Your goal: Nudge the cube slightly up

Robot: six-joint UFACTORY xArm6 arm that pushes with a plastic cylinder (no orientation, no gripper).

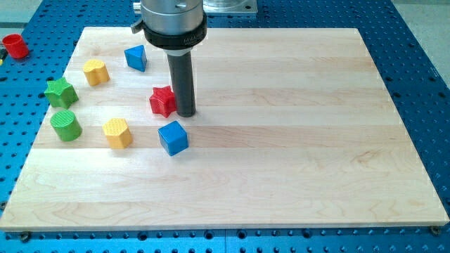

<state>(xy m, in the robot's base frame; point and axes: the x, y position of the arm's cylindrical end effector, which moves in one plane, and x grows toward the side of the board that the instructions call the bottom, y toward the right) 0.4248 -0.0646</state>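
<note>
Dark and straight, the rod ends in my tip [185,114], which rests on the wooden board [295,140]; there are no fingers here to spread or pinch, only this blunt end, and it holds nothing. Just beside my tip, toward the view's left, sits the red star block [162,101], touching it or nearly so; I cannot tell which. Below my tip and a little to the view's left lies the blue cube [173,137], near but apart from it.

Farther out to the view's left are a yellow block [117,132], a green cylinder [65,125], a green star block [60,92] and another yellow block [95,72]; a blue triangular block [136,57] lies up and left. A small red object [15,46] sits off the board.

By my judgement the nudge has not begun: my tip stands above the cube, so it must first get below it, then push it upward.
</note>
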